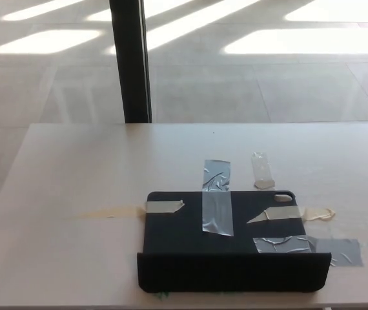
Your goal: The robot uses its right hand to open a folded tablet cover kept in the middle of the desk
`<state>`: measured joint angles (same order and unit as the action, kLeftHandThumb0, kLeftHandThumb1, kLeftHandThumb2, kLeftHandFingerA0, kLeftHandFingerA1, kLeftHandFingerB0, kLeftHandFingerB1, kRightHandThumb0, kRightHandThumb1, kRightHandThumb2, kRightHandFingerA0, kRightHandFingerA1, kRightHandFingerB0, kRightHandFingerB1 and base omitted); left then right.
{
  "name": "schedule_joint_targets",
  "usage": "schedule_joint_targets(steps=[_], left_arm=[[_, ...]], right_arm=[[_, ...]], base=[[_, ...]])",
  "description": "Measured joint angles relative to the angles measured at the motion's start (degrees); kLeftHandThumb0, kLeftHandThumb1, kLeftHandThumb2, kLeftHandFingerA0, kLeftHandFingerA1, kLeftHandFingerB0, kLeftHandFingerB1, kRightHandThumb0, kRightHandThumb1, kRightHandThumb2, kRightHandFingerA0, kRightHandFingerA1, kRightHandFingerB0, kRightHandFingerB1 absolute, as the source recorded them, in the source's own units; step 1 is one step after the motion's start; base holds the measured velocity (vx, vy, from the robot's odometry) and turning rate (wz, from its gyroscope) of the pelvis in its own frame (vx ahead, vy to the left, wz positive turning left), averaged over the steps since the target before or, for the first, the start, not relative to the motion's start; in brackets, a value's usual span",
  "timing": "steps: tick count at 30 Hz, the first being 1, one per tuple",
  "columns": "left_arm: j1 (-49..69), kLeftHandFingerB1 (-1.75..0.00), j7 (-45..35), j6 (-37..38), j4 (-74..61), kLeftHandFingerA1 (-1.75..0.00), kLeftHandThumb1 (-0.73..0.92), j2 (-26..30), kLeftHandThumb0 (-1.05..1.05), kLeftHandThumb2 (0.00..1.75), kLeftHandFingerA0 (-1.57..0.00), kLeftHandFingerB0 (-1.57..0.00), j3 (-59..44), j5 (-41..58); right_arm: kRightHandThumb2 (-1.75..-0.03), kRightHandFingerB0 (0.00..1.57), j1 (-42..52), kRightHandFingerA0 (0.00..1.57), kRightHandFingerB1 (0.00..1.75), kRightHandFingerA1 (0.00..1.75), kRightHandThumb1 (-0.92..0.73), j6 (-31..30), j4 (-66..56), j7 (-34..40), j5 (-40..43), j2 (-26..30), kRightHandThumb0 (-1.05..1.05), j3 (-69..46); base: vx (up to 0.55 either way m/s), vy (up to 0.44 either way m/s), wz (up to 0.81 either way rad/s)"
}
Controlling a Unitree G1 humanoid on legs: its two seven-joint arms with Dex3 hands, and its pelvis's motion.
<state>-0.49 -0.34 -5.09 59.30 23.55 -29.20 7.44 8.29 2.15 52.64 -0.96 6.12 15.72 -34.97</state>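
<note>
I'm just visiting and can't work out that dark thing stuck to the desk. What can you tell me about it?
It is a black tablet cover, matte and rectangular with rounded corners, lying flat near the front edge of the pale desk. A camera cutout shows at its far right corner. Its near edge stands up as a low flap. Grey tape strips and beige tape strips cross its edges onto the desk. No robot hand is in view.
</note>
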Motion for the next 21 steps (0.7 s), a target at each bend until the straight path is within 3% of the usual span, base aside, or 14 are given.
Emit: schedule_joint_targets(steps=[1, 5, 8, 9, 10, 12, 13, 14, 15, 16, 18, 19, 20, 21], left_arm=[[-0.4, -0.77, 0.0, 0.0, 0.3, -0.91, 0.30, 0.3, -0.53, 0.86, -0.77, -0.62, -1.3, 0.5], [-2.3, -0.75, 0.0, 0.0, 2.0, -0.91, 0.31, 1.5, -0.56, 0.85, -0.77, -0.57, -7.3, 3.0], [-3.4, -0.78, 0.1, 0.0, 3.3, -0.90, 0.31, 2.0, -0.53, 0.86, -0.76, -0.64, -11.0, 4.6], [-3.8, -0.79, 0.1, 0.0, 4.0, -0.94, 0.44, 2.2, -0.50, 0.62, -0.73, -0.69, -12.5, 5.3], [-4.0, -0.77, 0.1, 0.0, 4.4, -0.90, 0.31, 2.4, -0.58, 0.85, -0.74, -0.63, -13.5, 5.7], [-4.5, -0.76, 0.1, 0.0, 5.1, -0.90, 0.31, 2.9, -0.58, 0.84, -0.75, -0.61, -15.7, 6.8], [-4.7, -0.76, 0.1, 0.0, 5.5, -0.92, 0.44, 3.1, -0.54, 0.63, -0.72, -0.65, -16.7, 7.3], [-4.9, -0.76, 0.2, 0.0, 5.8, -0.93, 0.44, 3.2, -0.54, 0.63, -0.74, -0.65, -17.4, 7.6], [-5.1, -0.76, 0.2, 0.0, 6.1, -0.88, 0.31, 3.4, -0.60, 0.84, -0.73, -0.62, -18.2, 7.9], [-5.3, -0.77, 0.2, 0.0, 6.4, -0.88, 0.31, 3.5, -0.59, 0.85, -0.72, -0.62, -18.9, 8.4], [-5.5, -0.77, 0.2, 0.0, 6.7, -0.88, 0.31, 3.6, -0.59, 0.85, -0.72, -0.62, -19.7, 8.9], [-5.6, -0.77, 0.2, 0.0, 6.9, -0.87, 0.32, 3.6, -0.59, 0.85, -0.71, -0.62, -20.1, 9.2], [-5.7, -0.77, 0.2, 0.0, 7.0, -0.87, 0.32, 3.6, -0.59, 0.85, -0.71, -0.62, -20.6, 9.5], [-5.8, -0.77, 0.2, 0.0, 7.1, -0.89, 0.32, 3.6, -0.60, 0.85, -0.74, -0.61, -20.9, 9.7]], right_arm=[[-0.55, 0.77, -0.3, 0.74, 0.51, 0.54, -0.52, 0.2, -0.1, 0.2, 0.6, 0.1, -0.34, -1.6], [-0.56, 0.74, -2.1, 0.79, 0.45, 0.49, -0.50, 0.6, -2.2, 1.4, 3.6, 0.4, -0.44, -9.2], [-0.55, 0.82, -4.2, 0.89, 0.47, 0.52, -0.47, 0.7, -5.4, 2.5, 5.6, 0.5, -0.45, -13.7], [-0.57, 0.67, -5.3, 0.79, 0.44, 0.50, -0.52, 0.8, -7.2, 3.0, 6.4, 0.5, -0.45, -15.3], [-0.57, 0.71, -6.1, 0.84, 0.43, 0.47, -0.54, 0.9, -8.7, 3.3, 6.9, 0.5, -0.45, -16.0], [-0.57, 0.75, -8.6, 0.88, 0.43, 0.47, -0.52, 1.1, -12.9, 4.0, 7.8, 0.6, -0.49, -17.3], [-0.57, 0.75, -10.1, 0.83, 0.42, 0.45, -0.51, 1.1, -15.0, 4.3, 8.1, 0.6, -0.52, -17.5], [-0.56, 0.76, -11.3, 0.86, 0.43, 0.45, -0.49, 1.1, -16.8, 4.6, 8.3, 0.6, -0.52, -17.5], [-0.55, 0.78, -12.7, 0.91, 0.43, 0.47, -0.47, 1.1, -18.7, 4.8, 8.5, 0.6, -0.54, -17.4], [-0.78, 0.62, -14.2, 0.93, 0.53, 0.62, -0.45, 1.2, -20.7, 5.0, 8.6, 0.7, -0.59, -17.2], [-0.78, 0.62, -16.5, 0.93, 0.53, 0.62, -0.45, 1.1, -24.2, 5.3, 8.6, 0.7, -0.59, -16.1], [-0.56, 0.48, -18.0, 0.96, 0.38, 0.60, -0.51, 1.1, -26.4, 5.4, 8.6, 0.7, -0.41, -15.1], [-0.56, 0.48, -19.2, 0.96, 0.38, 0.60, -0.51, 1.0, -28.6, 5.5, 8.4, 0.7, -0.41, -13.8], [-0.67, 0.39, -20.4, 0.55, 0.46, 0.57, -0.46, 1.0, -30.5, 5.5, 8.2, 0.7, -0.36, -12.4]], base=[[0.00, 0.000, 0.00], [0.00, 0.000, 0.00], [0.00, 0.000, 0.00], [0.00, 0.000, 0.00], [0.00, 0.000, 0.00], [0.00, 0.000, 0.00], [0.00, 0.000, 0.00], [0.00, 0.000, 0.00], [0.00, 0.000, 0.00], [0.00, 0.000, 0.00], [0.00, 0.000, 0.00], [0.00, 0.000, 0.00], [0.00, 0.000, 0.00], [0.00, 0.000, 0.00]])
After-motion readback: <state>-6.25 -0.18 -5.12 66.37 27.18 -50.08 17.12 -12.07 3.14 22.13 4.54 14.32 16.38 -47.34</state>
